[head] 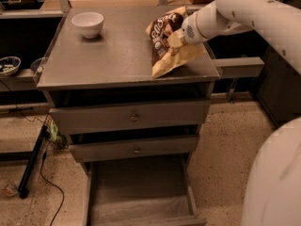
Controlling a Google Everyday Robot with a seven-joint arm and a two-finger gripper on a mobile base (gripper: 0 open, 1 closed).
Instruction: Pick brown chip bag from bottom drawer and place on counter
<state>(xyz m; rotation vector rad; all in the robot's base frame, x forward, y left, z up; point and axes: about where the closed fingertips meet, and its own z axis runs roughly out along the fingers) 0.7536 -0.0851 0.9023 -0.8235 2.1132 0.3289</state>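
The brown chip bag (165, 42) is over the right part of the counter (113, 55), its tan lower end touching the surface near the front right corner. My gripper (178, 37) is at the bag's right side, its white arm reaching in from the upper right. A tan finger shows in front of the bag. The bottom drawer (139, 192) is pulled out and holds nothing that I can see.
A white bowl (87, 23) stands at the counter's back left. Two knobbed drawers (134, 118) above the bottom one are slightly ajar. A narrow grey side shelf (237, 66) juts out on the right. A small bowl (8, 65) sits on a low shelf at left. Cables lie on the floor at left.
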